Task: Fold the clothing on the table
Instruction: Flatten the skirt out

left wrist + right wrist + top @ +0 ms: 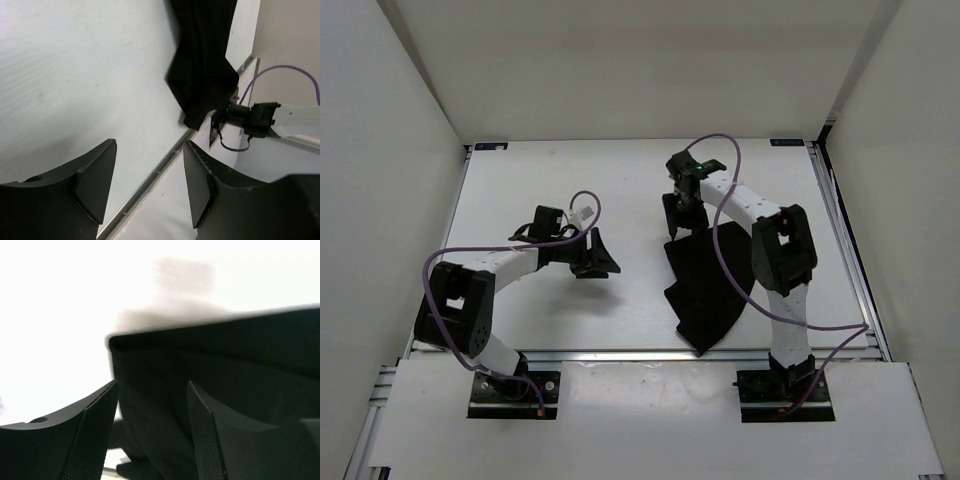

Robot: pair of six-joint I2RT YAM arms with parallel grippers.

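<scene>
Clothing (708,285) lies in a rumpled heap on R side of surface (550,190), partly under R arm (775,250). Thin, matte, limp: prob. light, will sag & drag when lifted, no stiffness. Best hold, I'd say: a corner or hem edge. R gripper (674,226) is spread over its far-left corner, nothing clearly pinched. L gripper (596,258) is spread too, empty, over bare surface, apart from cloth.

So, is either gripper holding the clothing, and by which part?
Nothing is held. The left gripper is open above the table, apart from the clothing. The right gripper is open at its far corner, not clamped.
</scene>
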